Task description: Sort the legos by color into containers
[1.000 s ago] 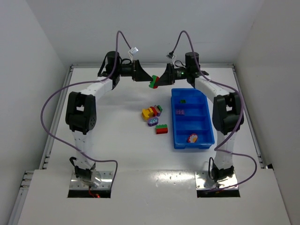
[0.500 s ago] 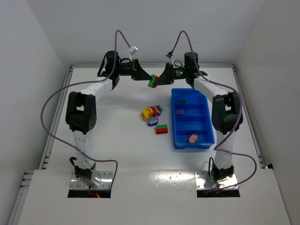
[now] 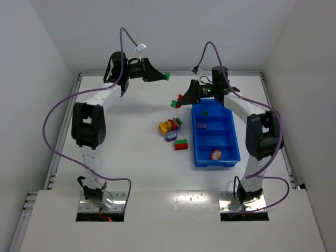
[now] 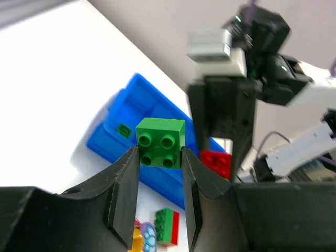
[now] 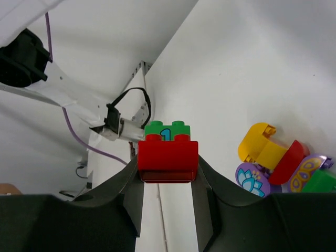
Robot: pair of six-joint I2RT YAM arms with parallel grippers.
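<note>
My left gripper [image 3: 161, 76] is raised at the back of the table, shut on a green lego [image 3: 166, 76]; in the left wrist view the green lego [image 4: 160, 137] sits between my fingers [image 4: 126, 178]. My right gripper [image 3: 181, 98] is just left of the blue tray's [image 3: 231, 137] far end, shut on a red lego [image 5: 168, 157] with a green piece [image 5: 167, 128] behind it. The tray holds a small green lego [image 3: 205, 113], a purple one [image 3: 201, 125] and a pink-white piece [image 3: 216, 154] in separate compartments.
A pile of loose legos lies left of the tray: yellow [image 3: 165, 126], purple [image 3: 171, 136], red and green. A red-and-green lego [image 3: 180, 144] lies near the tray's left wall. White walls close in the table at the back and sides.
The two grippers met over one green-and-red lego and have drawn apart. The left one rose back-left with the green lego. The right one moved down-right with the red one.
</note>
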